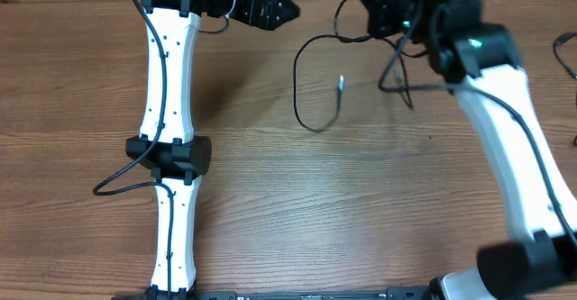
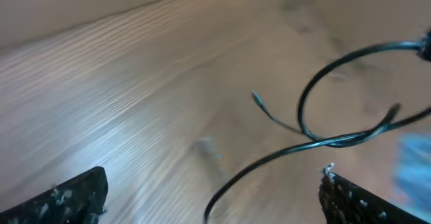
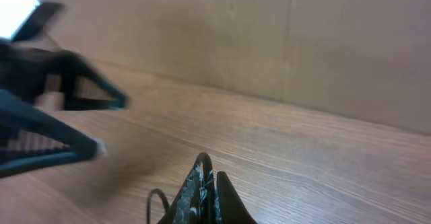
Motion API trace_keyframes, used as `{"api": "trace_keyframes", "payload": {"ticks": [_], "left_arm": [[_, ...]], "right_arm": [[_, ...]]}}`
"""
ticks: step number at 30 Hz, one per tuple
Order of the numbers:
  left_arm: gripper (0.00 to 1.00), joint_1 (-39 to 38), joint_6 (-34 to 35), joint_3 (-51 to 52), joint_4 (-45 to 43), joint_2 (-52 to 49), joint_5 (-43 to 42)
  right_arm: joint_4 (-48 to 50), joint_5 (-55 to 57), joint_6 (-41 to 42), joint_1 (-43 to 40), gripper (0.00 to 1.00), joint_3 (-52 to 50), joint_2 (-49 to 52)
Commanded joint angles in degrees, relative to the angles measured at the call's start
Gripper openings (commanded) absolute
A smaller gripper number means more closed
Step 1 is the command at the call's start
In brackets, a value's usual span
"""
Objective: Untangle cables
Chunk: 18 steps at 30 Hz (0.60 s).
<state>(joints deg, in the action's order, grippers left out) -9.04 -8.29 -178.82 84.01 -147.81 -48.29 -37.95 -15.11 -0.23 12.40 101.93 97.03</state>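
Black cables (image 2: 340,141), silver plug tip (image 1: 341,83), brown wood-grain table (image 1: 361,210).

Above the desk's (image 1: 343,210) far side, the cables (image 1: 299,84) hang between my left gripper (image 1: 285,13) and my right gripper (image 1: 379,28). One strand curls out to the left of the right gripper, its plug tip (image 1: 341,82) at the curl's right end; the rest bunch beneath that gripper.

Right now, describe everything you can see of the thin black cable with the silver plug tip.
The thin black flexible cable hangs slack in an open loop above the brown wooden table, its small silver metal plug tip free inside the loop. Its other end runs in tangled strands to the shut right end effector, which appears to pinch it.
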Motion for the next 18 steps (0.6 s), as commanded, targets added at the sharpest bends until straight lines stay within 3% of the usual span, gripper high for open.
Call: {"api": "trace_keyframes", "payload": {"ticks": [1,10,14,18], "left_arm": [[1.0,-1.5,-9.9,-1.2,-2.1,0.7,-22.8],[1.0,-3.2,-9.9,-1.2,-10.3,0.7,-40.3],[1.0,-5.5,-9.9,-1.2,-10.2,0.7,-34.5],[1.0,-7.6,-9.9,-1.2,-8.7,0.7,-17.0]], "right_arm": [[-2.8,0.5,-2.0,-0.2,0.04,0.1,-3.3],[-4.3,0.5,-3.3,-0.2,0.04,0.1,-8.1],[-4.4,0.5,-3.3,-0.1,0.04,0.1,-8.4],[-4.4,-1.6,-3.3,-0.1,0.04,0.1,-9.3]]}}
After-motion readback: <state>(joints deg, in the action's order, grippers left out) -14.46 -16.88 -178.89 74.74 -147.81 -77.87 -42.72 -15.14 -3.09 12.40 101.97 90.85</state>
